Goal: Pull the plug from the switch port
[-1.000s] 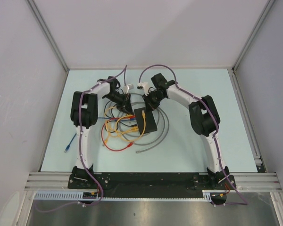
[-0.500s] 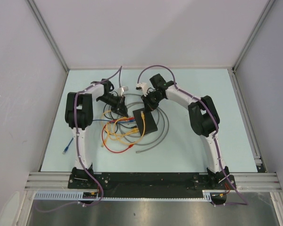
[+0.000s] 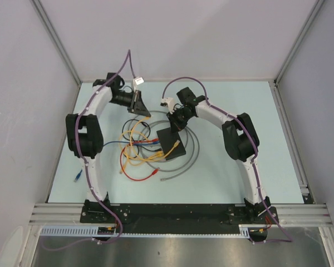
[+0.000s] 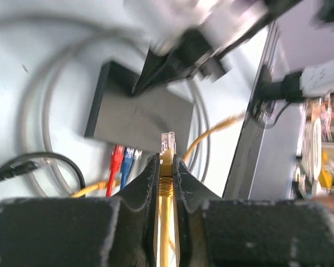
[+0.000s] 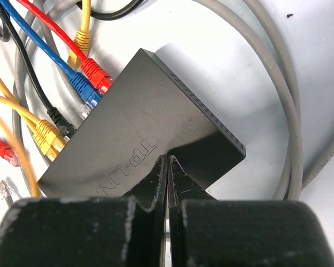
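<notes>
The switch (image 3: 170, 143) is a flat black box among tangled cables; it also shows in the left wrist view (image 4: 139, 114) and the right wrist view (image 5: 150, 139). My left gripper (image 3: 140, 104) is raised behind and to the left of it. This gripper (image 4: 166, 158) is shut on a yellow plug (image 4: 167, 142), which is free of the ports. My right gripper (image 3: 175, 123) is shut, its tips (image 5: 167, 158) pressing on the switch's top. Red (image 5: 94, 72), blue (image 5: 83, 92), black (image 5: 58, 119) and yellow (image 5: 44, 133) plugs sit in the ports.
Loops of grey cable (image 3: 183, 167) and red cable (image 3: 136, 175) lie round the switch. A loose blue cable end (image 3: 78, 177) lies at the left. White walls enclose the table on three sides.
My left gripper has pulled back up with the yellow plug, away from the switch. The switch has shifted and turned slightly. My right gripper stays on it.
</notes>
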You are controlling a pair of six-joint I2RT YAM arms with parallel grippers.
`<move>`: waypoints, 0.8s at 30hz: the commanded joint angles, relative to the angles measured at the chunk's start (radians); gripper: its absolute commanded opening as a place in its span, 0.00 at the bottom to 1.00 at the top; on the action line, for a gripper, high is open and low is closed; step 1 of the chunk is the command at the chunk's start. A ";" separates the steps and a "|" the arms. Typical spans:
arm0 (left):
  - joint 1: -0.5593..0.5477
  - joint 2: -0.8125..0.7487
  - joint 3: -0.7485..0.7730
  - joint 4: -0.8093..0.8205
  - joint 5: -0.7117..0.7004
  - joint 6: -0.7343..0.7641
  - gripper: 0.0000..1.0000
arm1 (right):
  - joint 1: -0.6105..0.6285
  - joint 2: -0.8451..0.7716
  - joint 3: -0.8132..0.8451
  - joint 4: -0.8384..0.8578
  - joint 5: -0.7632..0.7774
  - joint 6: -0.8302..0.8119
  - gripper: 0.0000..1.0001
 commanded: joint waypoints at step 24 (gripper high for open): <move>0.301 -0.158 0.151 0.412 -0.714 -0.451 0.00 | -0.006 0.085 -0.045 -0.118 0.146 -0.020 0.00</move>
